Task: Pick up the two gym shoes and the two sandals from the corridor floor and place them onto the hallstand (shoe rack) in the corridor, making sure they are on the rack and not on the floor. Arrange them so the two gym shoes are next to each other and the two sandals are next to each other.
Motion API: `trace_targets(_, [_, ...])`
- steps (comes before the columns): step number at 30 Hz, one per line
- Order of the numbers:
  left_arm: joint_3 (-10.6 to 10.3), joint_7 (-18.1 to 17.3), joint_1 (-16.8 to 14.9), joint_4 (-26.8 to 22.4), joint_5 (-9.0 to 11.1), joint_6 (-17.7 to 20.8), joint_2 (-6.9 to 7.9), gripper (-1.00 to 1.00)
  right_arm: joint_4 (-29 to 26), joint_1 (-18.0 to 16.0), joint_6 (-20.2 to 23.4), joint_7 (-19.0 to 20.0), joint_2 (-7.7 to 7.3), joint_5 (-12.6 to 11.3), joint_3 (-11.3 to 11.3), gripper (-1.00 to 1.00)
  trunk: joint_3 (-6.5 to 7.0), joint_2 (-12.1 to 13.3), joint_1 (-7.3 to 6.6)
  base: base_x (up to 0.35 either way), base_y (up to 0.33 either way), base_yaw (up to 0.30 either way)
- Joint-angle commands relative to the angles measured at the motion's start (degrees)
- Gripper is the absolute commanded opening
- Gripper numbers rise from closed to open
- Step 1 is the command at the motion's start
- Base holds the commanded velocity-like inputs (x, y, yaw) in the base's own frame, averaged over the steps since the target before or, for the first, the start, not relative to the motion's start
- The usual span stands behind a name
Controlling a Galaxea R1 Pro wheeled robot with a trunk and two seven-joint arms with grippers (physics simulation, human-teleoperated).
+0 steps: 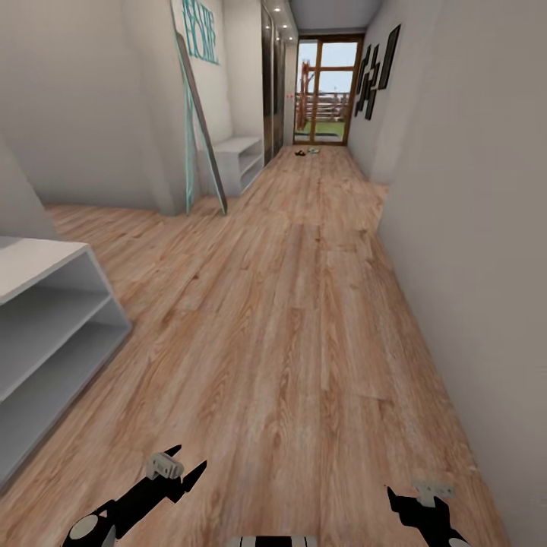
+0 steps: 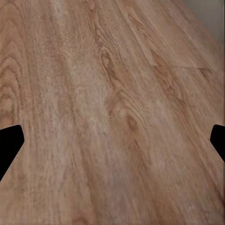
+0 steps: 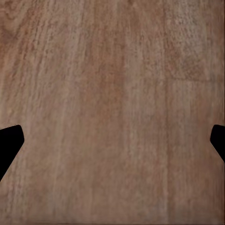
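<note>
Far down the corridor floor (image 1: 289,319), just before the glazed door, lie a small dark shape (image 1: 301,153) and a small pale shape (image 1: 314,150). They are too small to tell gym shoes from sandals. Two low units with open shelf slots stand along the left side, one close by (image 1: 45,304) and one farther off (image 1: 239,156); I cannot tell which is the hallstand. My left gripper (image 1: 188,462) (image 2: 112,143) and right gripper (image 1: 414,494) (image 3: 112,143) hang open and empty over bare planks at the bottom of the head view.
The right wall (image 1: 471,228) runs close beside my right arm. A teal ladder-like frame (image 1: 199,121) leans against the left wall corner. Dark picture frames (image 1: 376,72) hang on the right wall far off. The floor runs open down the middle to the door (image 1: 327,91).
</note>
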Motion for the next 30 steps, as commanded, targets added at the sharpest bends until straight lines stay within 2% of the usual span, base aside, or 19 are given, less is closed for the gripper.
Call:
trace_targets(1, [0.15,-0.31,-0.02,0.03,0.06,-0.14,-0.01,1.00,0.08,-0.05,-0.19,0.49,-0.02,-0.16,-0.47,1.00,0.01,-0.02,-0.01,0.000,0.000,-0.262])
trace_targets(8, [0.16,-0.28,-0.02,0.03,0.06,-0.12,0.00,1.00,0.08,-0.05,-0.19,0.49,0.00,-0.16,-0.47,1.00,0.41,-0.02,-0.01,0.000,0.000,-0.258])
trace_targets(13, [0.09,-0.25,-0.02,0.01,0.00,-0.07,-0.07,1.00,0.08,-0.05,-0.19,0.43,0.03,-0.11,-0.41,1.00,1.79,0.05,-0.14,0.000,0.000,-0.217])
trace_targets(30, [0.23,-0.24,-0.02,-0.05,0.10,-0.09,0.00,1.00,0.00,-0.05,-0.19,0.47,0.35,0.01,-0.38,1.00,2.15,0.06,-0.17,0.000,0.000,-0.027])
